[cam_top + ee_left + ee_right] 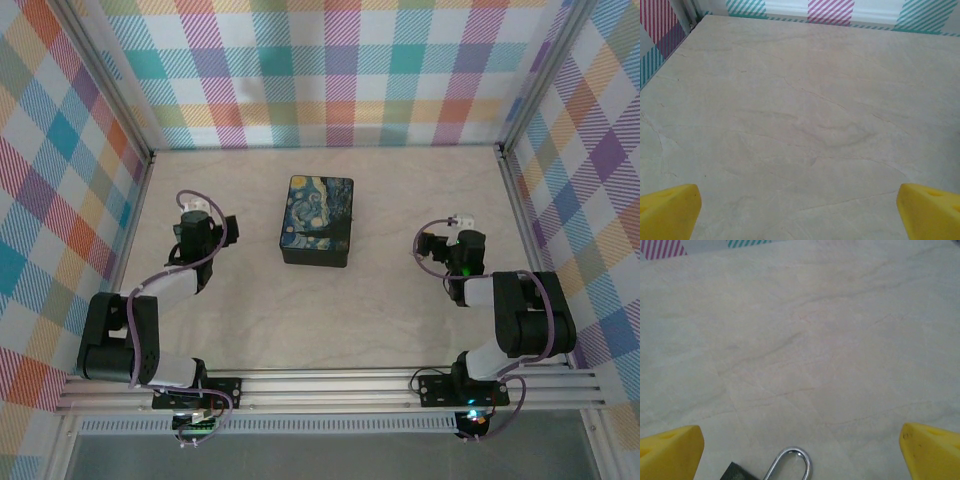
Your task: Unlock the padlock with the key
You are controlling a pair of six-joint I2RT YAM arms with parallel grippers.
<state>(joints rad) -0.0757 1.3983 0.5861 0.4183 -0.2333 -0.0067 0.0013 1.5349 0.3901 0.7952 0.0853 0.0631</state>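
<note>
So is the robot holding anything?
Nothing. The left gripper and right gripper are open; the padlock lies untouched between the right one's fingers.

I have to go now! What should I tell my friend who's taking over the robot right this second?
Left gripper: open, empty, over the table.
Right gripper: open, empty; the padlock lies on the table right by its fingers.
Key: cannot tell where it is. A painted tin sits between the arms.
Done: nothing gripped yet.
To do: find the key, hold the padlock, put the key in, turn it.
</note>
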